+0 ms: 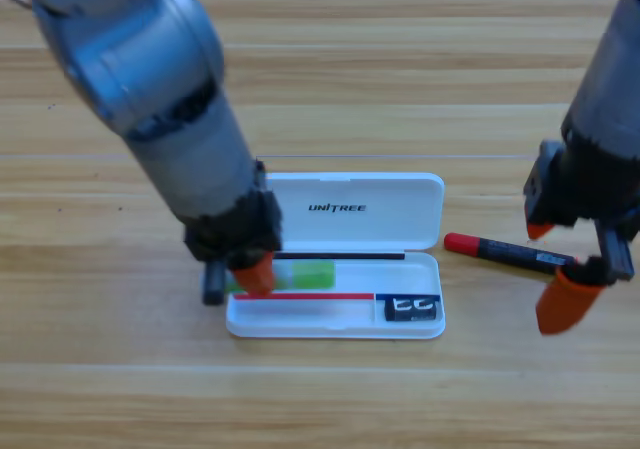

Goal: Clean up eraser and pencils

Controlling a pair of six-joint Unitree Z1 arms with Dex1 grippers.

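Orange jaws of the left gripper [252,272] are lowering the green pencil [300,273] into the white case [335,324] (eraser [412,309] already inside); the right gripper [552,269], spread wide, is well above the red-capped marker [505,250].

The word "UNITREE" stands in dark letters on the inside of the open lid of the white case [345,209]. No other text is readable.
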